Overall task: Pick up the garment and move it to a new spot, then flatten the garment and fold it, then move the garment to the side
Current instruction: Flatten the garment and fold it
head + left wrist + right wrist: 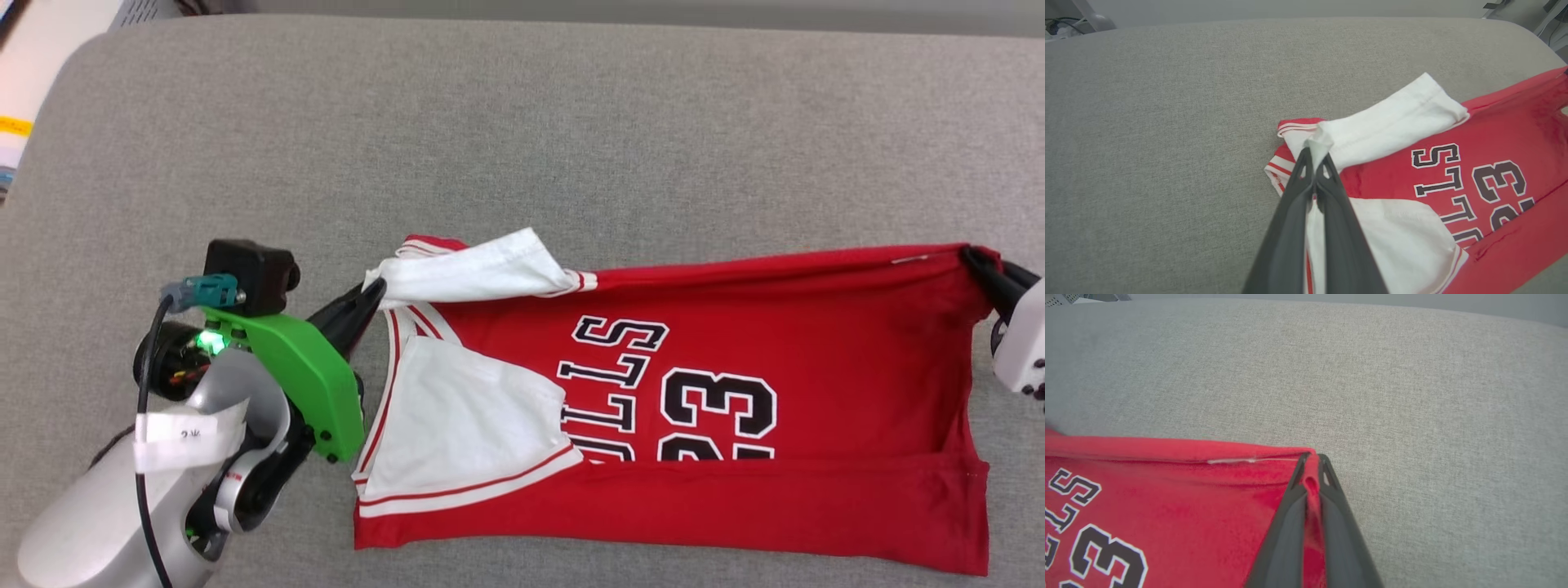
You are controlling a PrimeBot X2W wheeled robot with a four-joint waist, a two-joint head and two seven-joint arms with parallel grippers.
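Observation:
The garment [816,327], a red T-shirt with white sleeves and black lettering, lies spread sideways on the grey cushion, its near long edge folded over. My left gripper [371,292] is shut on the white sleeve cloth at the shirt's far left corner; the left wrist view shows white fabric pinched between the dark fingertips [1314,153]. My right gripper [976,260] is shut on the red hem corner at the far right, and in the right wrist view [1312,459] red cloth [1167,486] bulges between the fingers. The near sleeve lies folded onto the chest.
The grey fabric cushion [522,122] stretches wide beyond the shirt. Its rounded left end [49,122] borders a pale surface with papers. In the left wrist view, cables and equipment [1061,24] sit beyond the cushion's far edge.

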